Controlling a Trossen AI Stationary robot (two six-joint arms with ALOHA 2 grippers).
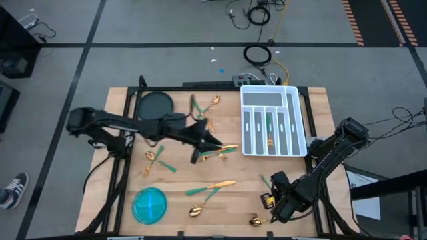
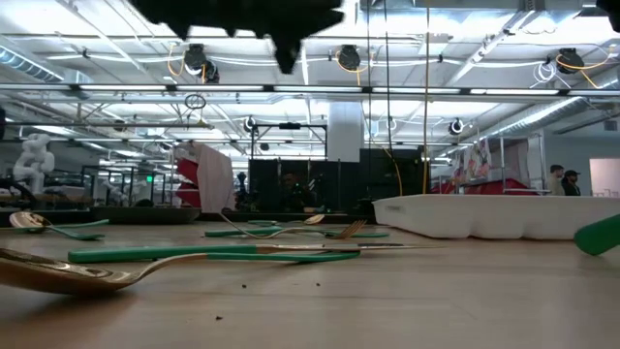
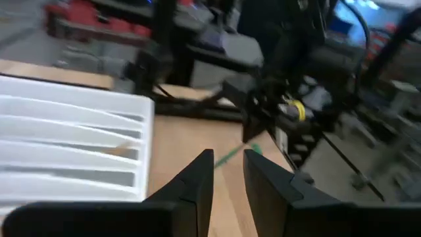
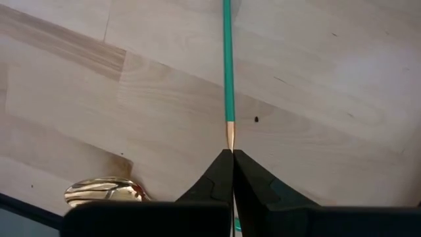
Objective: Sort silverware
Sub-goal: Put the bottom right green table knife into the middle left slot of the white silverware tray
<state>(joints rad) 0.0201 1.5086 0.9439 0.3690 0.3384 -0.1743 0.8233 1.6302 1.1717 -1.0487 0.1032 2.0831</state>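
Note:
The silverware, gold heads on teal handles, lies scattered on the wooden table: pieces by the far edge [image 1: 203, 107], at the left [image 1: 157, 160], in the middle [image 1: 223, 152] and near the front [image 1: 210, 190]. My left gripper [image 1: 215, 143] hangs open and empty above the middle pieces; its fingers [image 3: 228, 164] face the white tray [image 3: 72, 145]. My right gripper [image 1: 270, 189], near the front right, is shut on one teal-handled piece [image 4: 227, 66]. My right gripper pinches the piece by its thin gold neck [image 4: 229, 137], just past the end of the teal handle, between its two fingertips. The fingers lie along the piece, and the handle runs straight away from them over the table. The fingers hide its head. Whether it is lifted, I cannot tell.
The white compartmented tray [image 1: 295, 120] stands at the far right with a fork [image 1: 269, 132] in one slot. A round blue bowl [image 1: 150, 205] stands at the front left, a dark round plate [image 1: 155, 105] at the far left. A gold spoon [image 4: 105, 191] lies near my right gripper.

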